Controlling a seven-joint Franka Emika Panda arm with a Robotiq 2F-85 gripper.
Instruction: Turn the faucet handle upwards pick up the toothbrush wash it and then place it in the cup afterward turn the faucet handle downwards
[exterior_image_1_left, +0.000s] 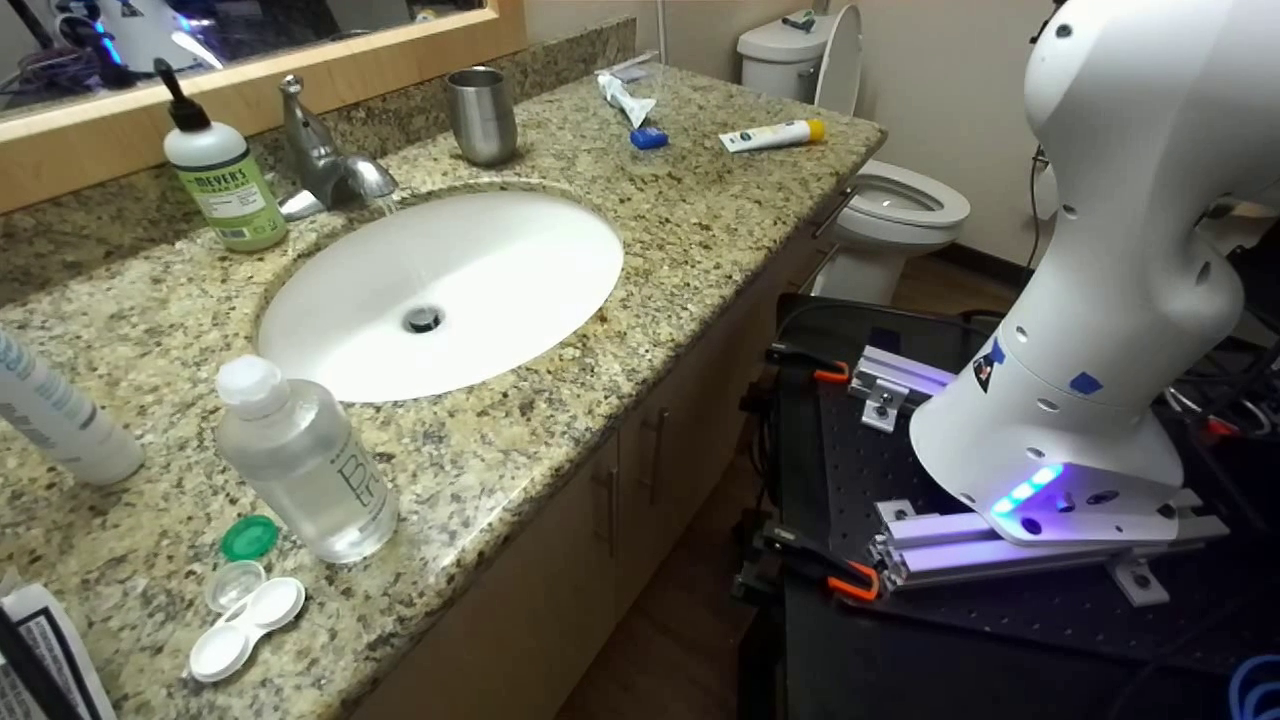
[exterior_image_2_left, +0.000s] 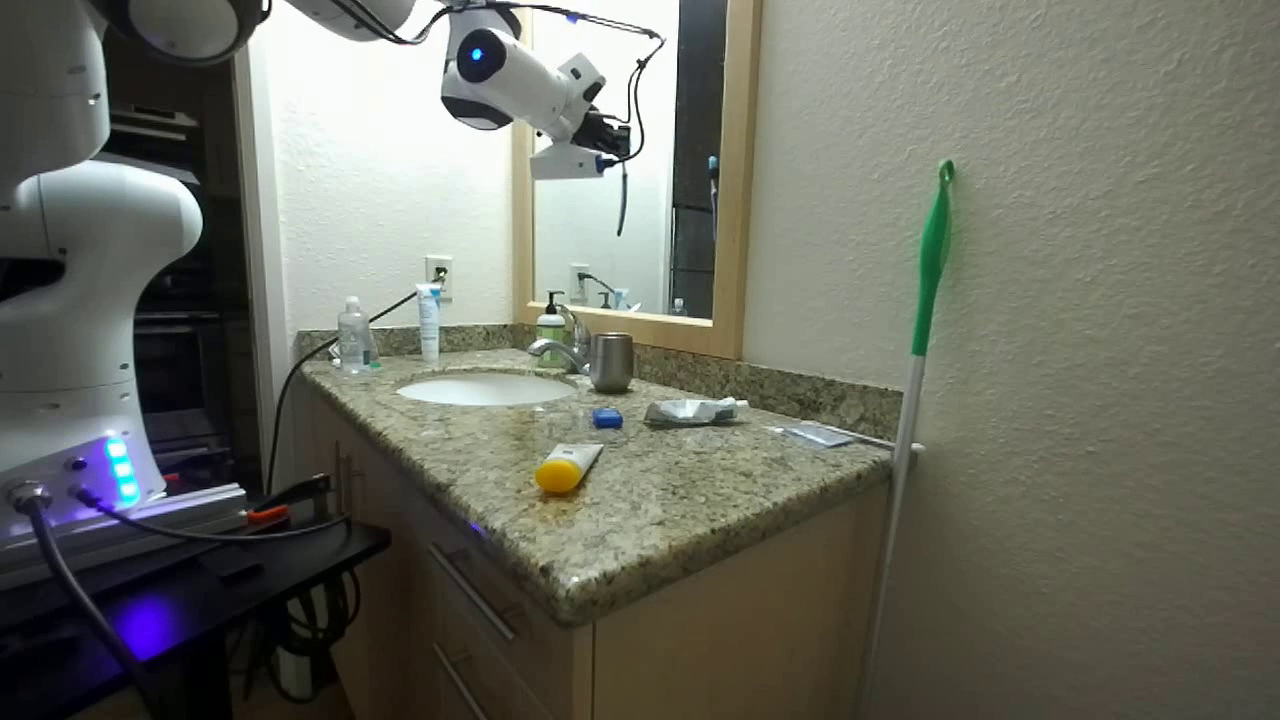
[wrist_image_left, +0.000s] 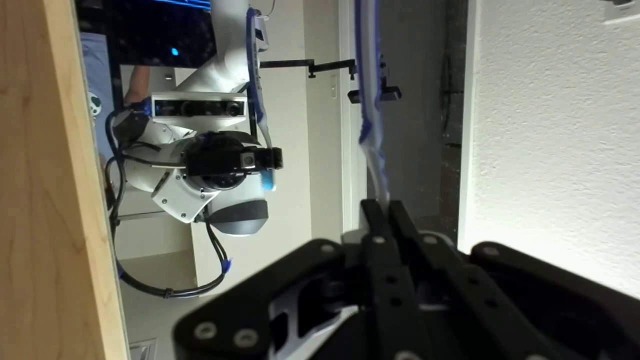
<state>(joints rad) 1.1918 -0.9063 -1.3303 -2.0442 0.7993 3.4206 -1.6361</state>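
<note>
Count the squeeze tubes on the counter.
3: a yellow-capped tube and a crumpled tube, both lying near the small blue item; a blue-and-white tube standing near the clear bottle. Others could be hidden behind things.

In the wrist view I lose the toothbrush (wrist_image_left: 369, 75) past the top edge, and the blurred gripper (wrist_image_left: 383, 204) hides its head except in the mirror (wrist_image_left: 287, 215). In an exterior view the edges cut a white tube (exterior_image_1_left: 65, 418) and a printed item (exterior_image_1_left: 58, 645) left of the basin (exterior_image_1_left: 520, 270), and the arm (exterior_image_1_left: 1110, 280) right of it.
</note>
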